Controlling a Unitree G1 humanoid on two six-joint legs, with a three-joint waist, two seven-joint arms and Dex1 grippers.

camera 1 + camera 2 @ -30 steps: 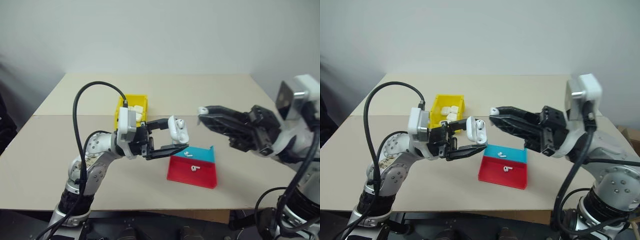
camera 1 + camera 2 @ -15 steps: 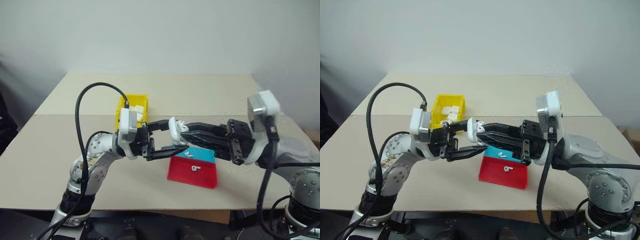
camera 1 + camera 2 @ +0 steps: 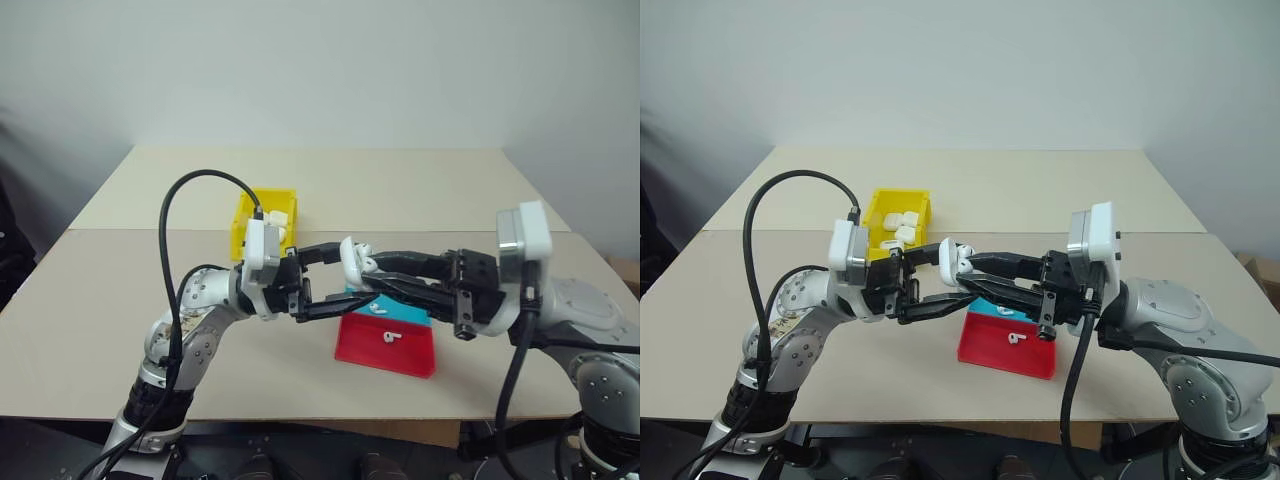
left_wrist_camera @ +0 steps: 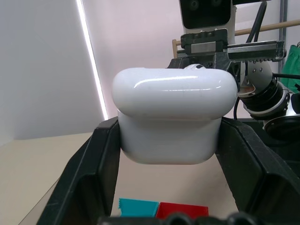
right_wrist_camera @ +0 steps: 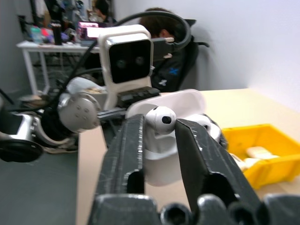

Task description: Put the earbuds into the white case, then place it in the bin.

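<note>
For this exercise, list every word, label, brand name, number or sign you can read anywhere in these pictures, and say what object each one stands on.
None can be read: the white case, the yellow bin and the red-and-teal tray carry no visible print.
Background monitor in the right wrist view: lit, but too blurred to read.

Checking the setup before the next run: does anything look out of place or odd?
Nothing looks askew. Two earbuds lie loose on the red-and-teal tray, and the yellow bin already holds several white pieces.
</note>
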